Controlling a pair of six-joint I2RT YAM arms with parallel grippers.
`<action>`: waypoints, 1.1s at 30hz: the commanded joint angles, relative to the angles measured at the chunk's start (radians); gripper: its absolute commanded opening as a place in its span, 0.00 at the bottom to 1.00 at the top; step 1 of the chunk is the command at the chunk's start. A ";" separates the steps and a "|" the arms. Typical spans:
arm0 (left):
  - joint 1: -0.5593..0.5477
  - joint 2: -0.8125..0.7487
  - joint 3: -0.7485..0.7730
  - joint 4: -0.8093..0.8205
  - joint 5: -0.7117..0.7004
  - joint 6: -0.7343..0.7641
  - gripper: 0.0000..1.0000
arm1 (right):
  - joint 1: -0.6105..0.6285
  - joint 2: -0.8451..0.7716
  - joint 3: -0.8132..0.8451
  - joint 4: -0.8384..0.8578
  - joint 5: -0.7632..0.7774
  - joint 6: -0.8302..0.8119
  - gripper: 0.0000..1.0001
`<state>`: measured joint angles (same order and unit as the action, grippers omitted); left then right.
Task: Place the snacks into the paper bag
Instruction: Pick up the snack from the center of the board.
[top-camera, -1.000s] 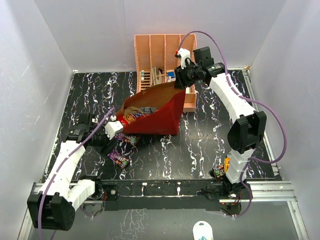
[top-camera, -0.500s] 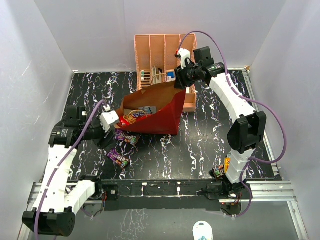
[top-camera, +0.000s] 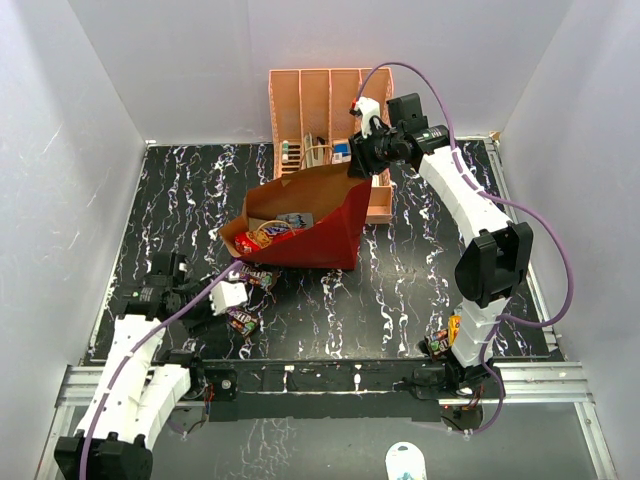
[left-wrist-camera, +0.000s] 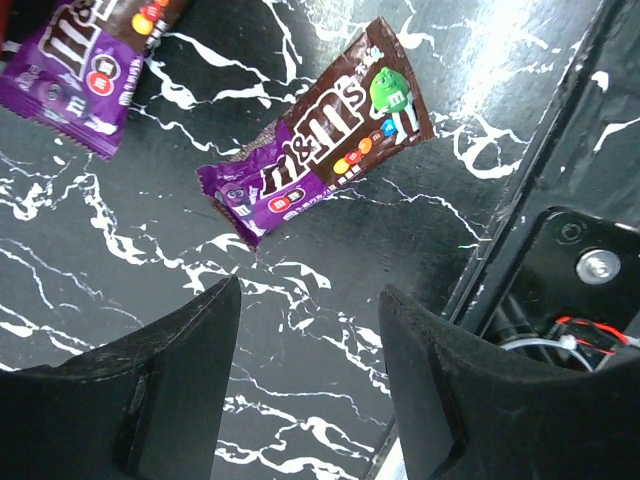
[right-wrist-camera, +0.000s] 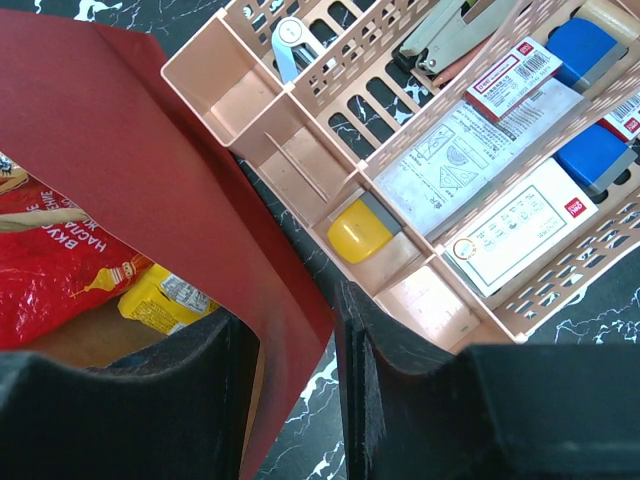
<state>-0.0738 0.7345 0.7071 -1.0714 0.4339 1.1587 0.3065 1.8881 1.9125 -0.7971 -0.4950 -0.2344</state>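
Down low, the left fingers (left-wrist-camera: 170, 400) stand apart with nothing between them, hovering over the black marbled worktop (top-camera: 400, 280); just beyond their tips lies a purple candy packet (left-wrist-camera: 320, 150), flat and slanted, printed side up, touching neither finger; a second purple packet (left-wrist-camera: 90, 70) lies a little farther off, nearer the bag's mouth; to one side runs the black rail at the worktop's near edge (left-wrist-camera: 560, 200).

Across the worktop, the right fingers (right-wrist-camera: 420, 400) are pinched on the rear rim of the dark-red paper bag (right-wrist-camera: 150, 150), one finger inside the wall and one outside; the bag sits near the middle of the worktop with that rim lifted and its mouth gaping toward the left arm's side; inside it, on the brown lining, lie a red chip bag (right-wrist-camera: 50, 270) and a small yellow packet (right-wrist-camera: 160, 300); just behind the held rim stands the peach slotted organizer (right-wrist-camera: 255, 95), holding boxes and papers; well apart, beside the right arm's base, two small packets (top-camera: 440, 343), yellow and dark, lie on the worktop.
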 joint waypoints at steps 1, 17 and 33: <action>0.006 0.014 -0.084 0.142 0.009 0.091 0.56 | -0.003 -0.006 0.004 0.036 -0.011 0.001 0.37; 0.033 0.282 -0.204 0.448 -0.067 -0.002 0.57 | 0.002 -0.008 -0.003 0.035 -0.025 0.003 0.37; 0.042 0.304 -0.223 0.440 -0.001 0.007 0.09 | 0.012 -0.009 -0.012 0.030 -0.016 -0.001 0.37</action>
<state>-0.0402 1.0584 0.4801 -0.5877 0.3923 1.1419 0.3149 1.8881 1.9026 -0.7971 -0.5041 -0.2344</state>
